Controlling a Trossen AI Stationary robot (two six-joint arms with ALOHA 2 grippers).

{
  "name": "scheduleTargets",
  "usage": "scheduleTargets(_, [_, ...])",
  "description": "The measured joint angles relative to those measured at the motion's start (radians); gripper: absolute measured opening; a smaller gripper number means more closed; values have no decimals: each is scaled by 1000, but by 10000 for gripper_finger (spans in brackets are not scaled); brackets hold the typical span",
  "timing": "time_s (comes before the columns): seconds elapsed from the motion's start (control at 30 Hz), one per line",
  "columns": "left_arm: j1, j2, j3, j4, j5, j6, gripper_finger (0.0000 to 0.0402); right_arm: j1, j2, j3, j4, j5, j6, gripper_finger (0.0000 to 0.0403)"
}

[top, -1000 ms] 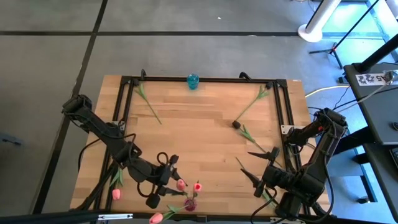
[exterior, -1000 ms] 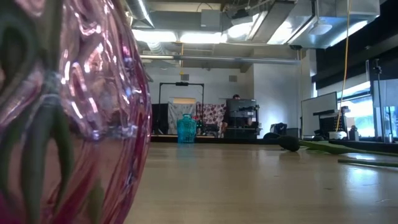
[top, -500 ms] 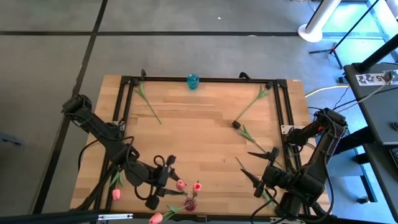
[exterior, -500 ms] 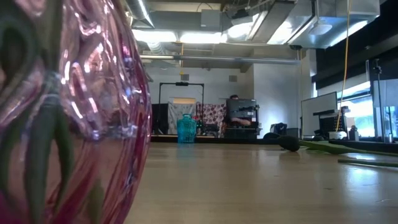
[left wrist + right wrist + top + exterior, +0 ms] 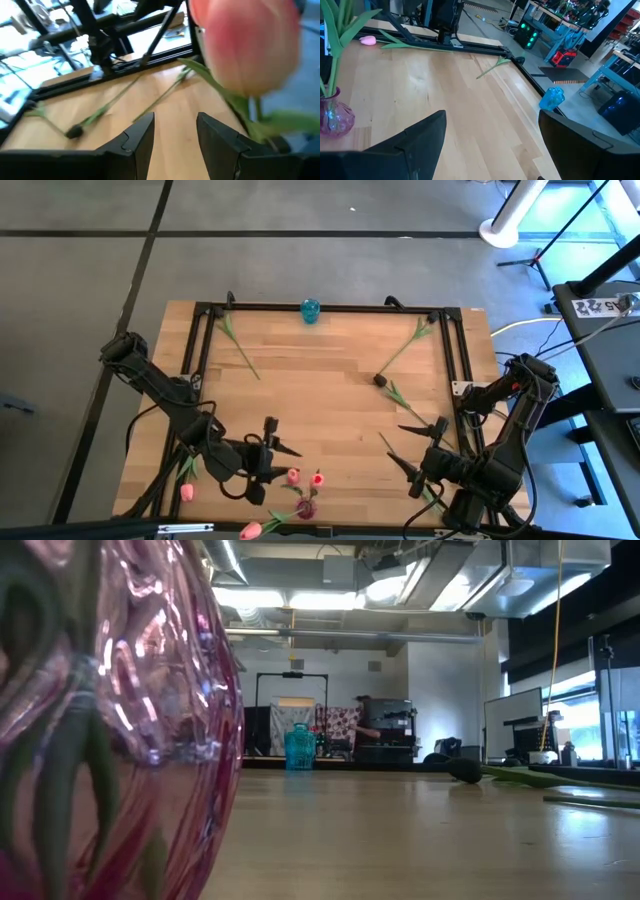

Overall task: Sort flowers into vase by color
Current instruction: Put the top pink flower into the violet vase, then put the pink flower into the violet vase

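Pink vase (image 5: 306,508) with flowers (image 5: 293,476) crowds the left end effector (image 5: 272,456).

three pink flowers (image 5: 304,477) stand in a pink glass vase (image 5: 306,508) at the near edge; dark-headed flowers (image 5: 380,380) lie flat mid-table.

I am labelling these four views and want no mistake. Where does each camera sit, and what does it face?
High: above the table, looking straight down; both arms show.
Low: at tabletop height beside the pink vase, facing the room; no arm shows.
Left wrist: on the left arm, past its open fingers toward a pink flower.
Right wrist: on the right arm, across the table.
High and right wrist share the blue vase.
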Motion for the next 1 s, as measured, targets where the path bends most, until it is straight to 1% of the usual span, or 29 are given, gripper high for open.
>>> scheduleTargets(0.1, [0,0,0,-11,-49,1,144,0,0,0,0,0,0,317])
scheduleTargets(0.23, [-6,-2,0,-108,-103,-93,144,0,0,0,0,-3,0,317])
scheduleTargets(0.37, [-26,-35,0,-262,-111,-281,144,0,0,0,0,-27,0,317])
scheduleTargets(0.43, [-38,-66,0,-370,-106,-413,144,0,0,0,0,-28,0,317])
scheduleTargets(0.5, [-52,-96,0,-504,-89,-577,144,0,0,0,0,-34,0,317])
scheduleTargets(0.6, [-73,-129,0,-743,6,-893,144,0,0,0,0,-44,0,317])
scheduleTargets(0.67, [-86,-133,0,-900,115,-1120,144,0,0,0,0,-45,0,317])
scheduleTargets(0.77, [-113,-126,-1,-1085,265,-1408,144,0,0,0,0,-45,0,317])
scheduleTargets(0.87, [-146,-111,-4,-1188,396,-1591,144,0,0,0,4,-45,0,317])
scheduleTargets(1.0, [-170,-95,-48,-1199,579,-1738,144,0,0,0,15,-45,0,317])
